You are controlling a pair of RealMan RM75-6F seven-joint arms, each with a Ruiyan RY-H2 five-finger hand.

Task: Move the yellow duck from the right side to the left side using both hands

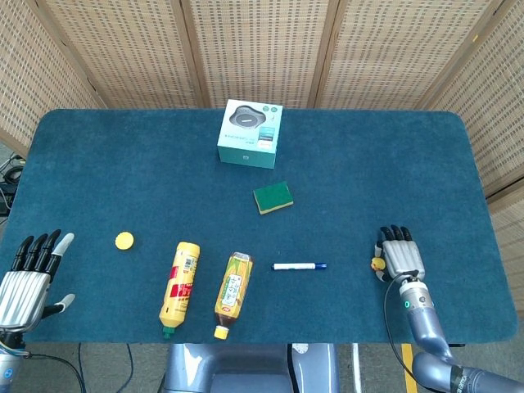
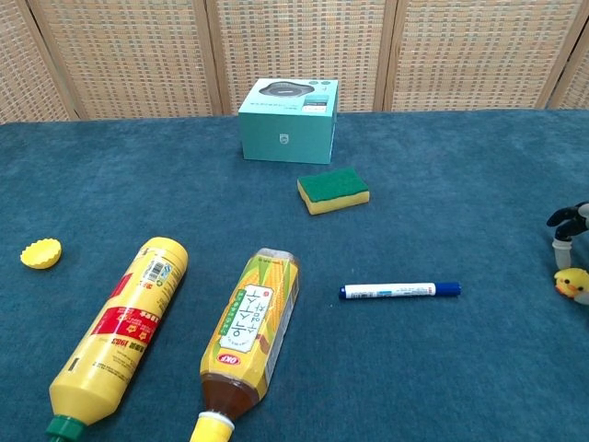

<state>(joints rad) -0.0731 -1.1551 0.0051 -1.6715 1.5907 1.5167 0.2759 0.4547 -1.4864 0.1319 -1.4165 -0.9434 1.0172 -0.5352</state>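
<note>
The small yellow duck (image 1: pixel 377 264) stands on the blue table at the right, also seen at the right edge of the chest view as the duck (image 2: pixel 572 284). My right hand (image 1: pixel 401 255) lies palm down just to the right of it, fingers bent down, its thumb side close to the duck; contact is unclear. Only dark and pale fingertips (image 2: pixel 569 219) of that hand show in the chest view, just behind the duck. My left hand (image 1: pixel 29 274) hovers at the table's near left corner, fingers spread, holding nothing.
A blue-capped marker (image 1: pixel 299 266) lies left of the duck. Two bottles (image 1: pixel 233 283) (image 1: pixel 182 286) lie near the front edge, a yellow cap (image 1: pixel 124 240) further left. A green sponge (image 1: pixel 273 197) and a teal box (image 1: pixel 250 133) sit toward the back.
</note>
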